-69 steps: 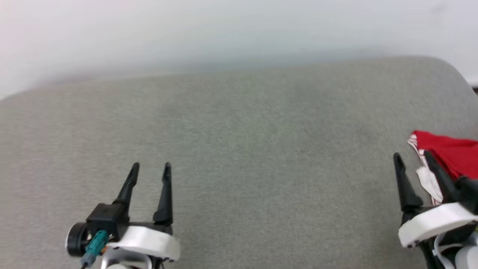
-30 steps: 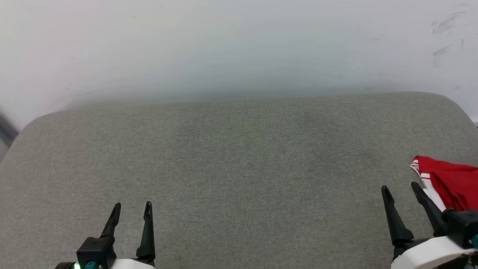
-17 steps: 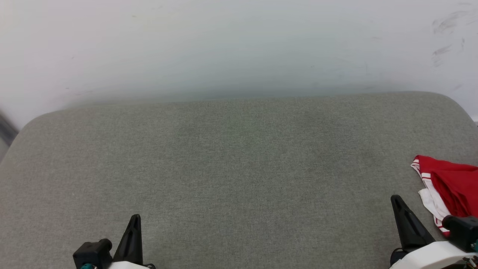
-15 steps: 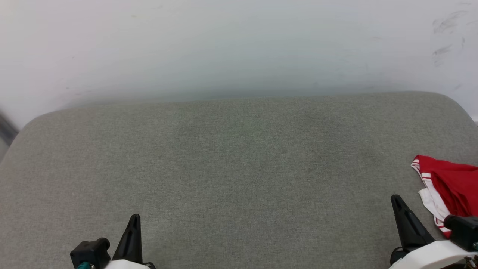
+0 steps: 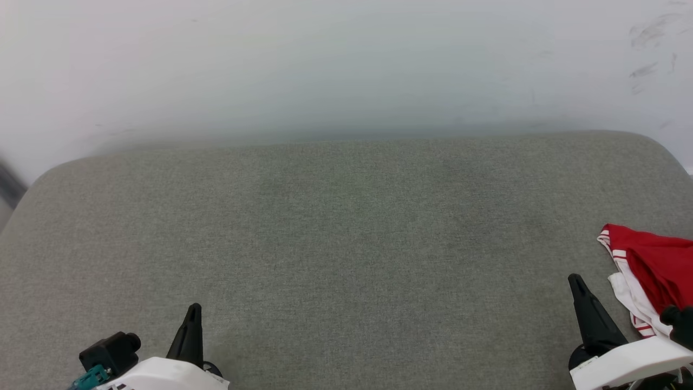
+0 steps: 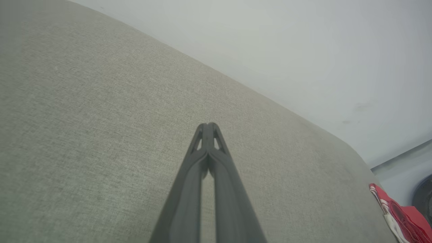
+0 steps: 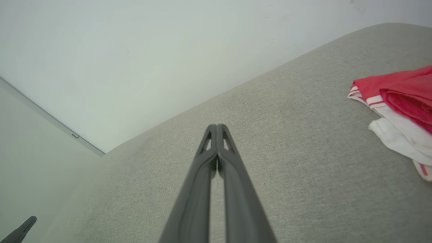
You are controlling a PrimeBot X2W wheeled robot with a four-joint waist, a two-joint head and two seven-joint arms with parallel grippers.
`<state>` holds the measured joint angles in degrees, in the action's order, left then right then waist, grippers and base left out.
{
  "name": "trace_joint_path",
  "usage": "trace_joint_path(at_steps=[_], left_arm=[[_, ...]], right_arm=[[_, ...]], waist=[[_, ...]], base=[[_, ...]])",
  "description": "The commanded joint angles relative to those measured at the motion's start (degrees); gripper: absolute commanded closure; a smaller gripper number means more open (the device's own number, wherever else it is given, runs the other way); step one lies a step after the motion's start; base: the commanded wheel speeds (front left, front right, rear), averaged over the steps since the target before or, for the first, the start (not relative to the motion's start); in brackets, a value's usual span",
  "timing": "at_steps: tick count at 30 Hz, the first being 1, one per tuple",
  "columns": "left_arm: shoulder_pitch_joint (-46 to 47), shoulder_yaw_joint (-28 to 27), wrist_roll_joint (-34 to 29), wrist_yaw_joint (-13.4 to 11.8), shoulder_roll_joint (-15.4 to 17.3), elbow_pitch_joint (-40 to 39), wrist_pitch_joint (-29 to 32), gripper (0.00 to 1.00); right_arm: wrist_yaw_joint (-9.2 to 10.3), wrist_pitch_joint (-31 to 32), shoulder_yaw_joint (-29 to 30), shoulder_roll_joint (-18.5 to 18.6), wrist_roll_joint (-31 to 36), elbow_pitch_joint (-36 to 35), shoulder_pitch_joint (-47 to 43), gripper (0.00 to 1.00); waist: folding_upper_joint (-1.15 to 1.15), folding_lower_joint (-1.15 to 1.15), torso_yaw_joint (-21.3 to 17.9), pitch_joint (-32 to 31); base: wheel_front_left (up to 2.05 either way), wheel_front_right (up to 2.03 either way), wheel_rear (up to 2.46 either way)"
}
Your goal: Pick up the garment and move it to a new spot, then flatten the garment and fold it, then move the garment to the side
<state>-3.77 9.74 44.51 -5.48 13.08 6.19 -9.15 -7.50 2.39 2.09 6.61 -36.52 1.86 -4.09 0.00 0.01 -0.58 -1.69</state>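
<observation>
The garment (image 5: 652,265) lies folded in a red and white bundle at the right edge of the grey cushion, its striped trim showing and its lettering hidden. It also shows in the left wrist view (image 6: 401,216) and the right wrist view (image 7: 401,91). My right gripper (image 5: 576,281) is shut with nothing in it, just left of the garment and apart from it. Its fingers (image 7: 216,135) meet at the tips over bare fabric. My left gripper (image 5: 193,311) sits low at the left, also shut and holding nothing, as its own view (image 6: 209,130) confirms.
The grey upholstered cushion (image 5: 346,227) spans the whole head view, with rounded corners at the far left and far right. A pale wall (image 5: 346,65) rises behind it. A dark round object (image 6: 426,199) stands past the cushion's end.
Both grippers went from open to shut and drew back toward the bottom edge. The head camera tilted between the earliest frame and the later ones. The garment stays put.
</observation>
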Motion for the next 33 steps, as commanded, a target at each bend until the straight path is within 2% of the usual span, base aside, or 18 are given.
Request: trace_joint_path(at_steps=[1, 33], left_arm=[[1.9, -1.0, 2.3, 0.8, -0.1, -0.3, 0.6, 1.00], [5.4, -6.5, 22.2, 6.0, -3.7, 3.0, 6.1, 1.00]], right_arm=[[0.00, 0.1, 0.4, -0.1, -2.6, -0.2, 2.0, 1.00], [0.00, 1.6, 1.9, -1.5, -25.1, 5.0, 5.7, 1.00]], waist=[[0.00, 0.00, 0.0, 0.0], [0.00, 0.00, 0.2, 0.6]], base=[[0.00, 0.00, 0.00], [0.00, 0.00, 0.00]])
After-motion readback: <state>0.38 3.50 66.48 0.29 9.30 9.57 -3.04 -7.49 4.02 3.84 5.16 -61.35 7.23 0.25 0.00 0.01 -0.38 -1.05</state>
